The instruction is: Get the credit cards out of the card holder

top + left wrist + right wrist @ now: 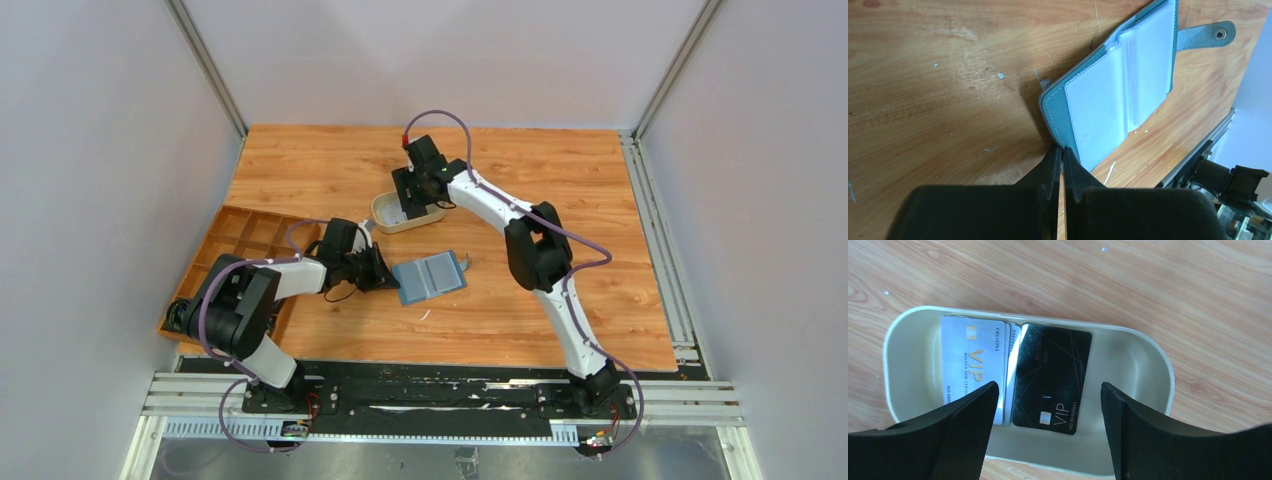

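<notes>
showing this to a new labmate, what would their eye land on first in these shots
First, the open right gripper hovers over a beige oval tray toward the far middle of the table, with silver VIP cards and a black VIP card lying in it. Nearer the arms, the teal card holder lies spread open, pale pockets up. The shut left gripper has its tips at the holder's edge.

We count two arms. On the left arm (300, 277): white shells, bulky black joint housings, a purple cable (205, 322) looped alongside. On the right arm (572, 330): the same white shells and black joints, with its own purple cable meeting a red connector (405, 141). We note matte black wedge fingers (998, 210) on the left end effector (1062, 150), and woven-textured black inner faces on the right end effector (1048, 386).
</notes>
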